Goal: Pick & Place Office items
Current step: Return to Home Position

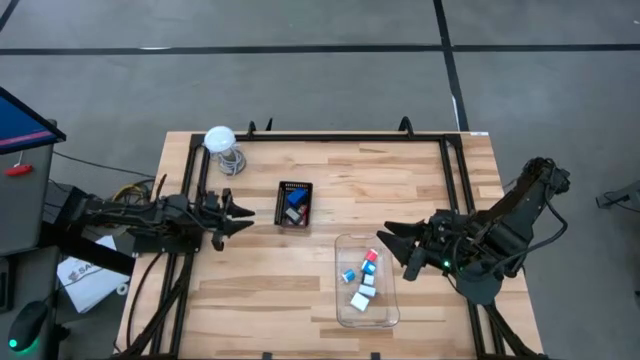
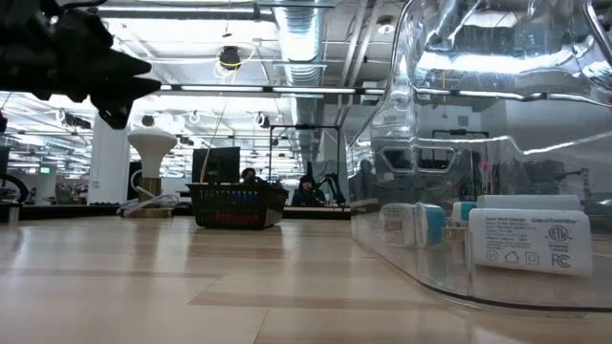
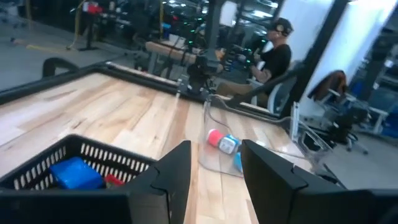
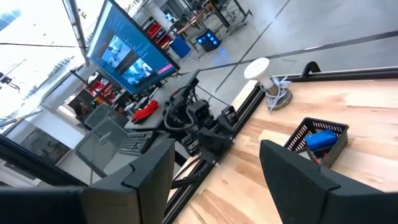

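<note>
The office items lie in two containers. Several small white, cyan and red pieces (image 1: 362,282) rest on the floor of the clear plastic box (image 1: 340,300) at the table's near right. A blue piece (image 1: 293,199) and a red one lie in the black mesh tray (image 1: 282,208) at mid-table. My left gripper (image 1: 245,218) hovers level at the table's left, pointing at the tray, open with nothing between its fingers (image 3: 177,177). My right gripper (image 1: 393,250) hangs above the table just right of the clear box, open and empty (image 4: 217,155).
A white flared lamp on a round base, its cord coiled around it, stands at the far left corner. Black rails (image 1: 330,134) frame the table's far and side edges. Bare wood lies between the tray and the left gripper. A person (image 3: 277,53) sits beyond the table.
</note>
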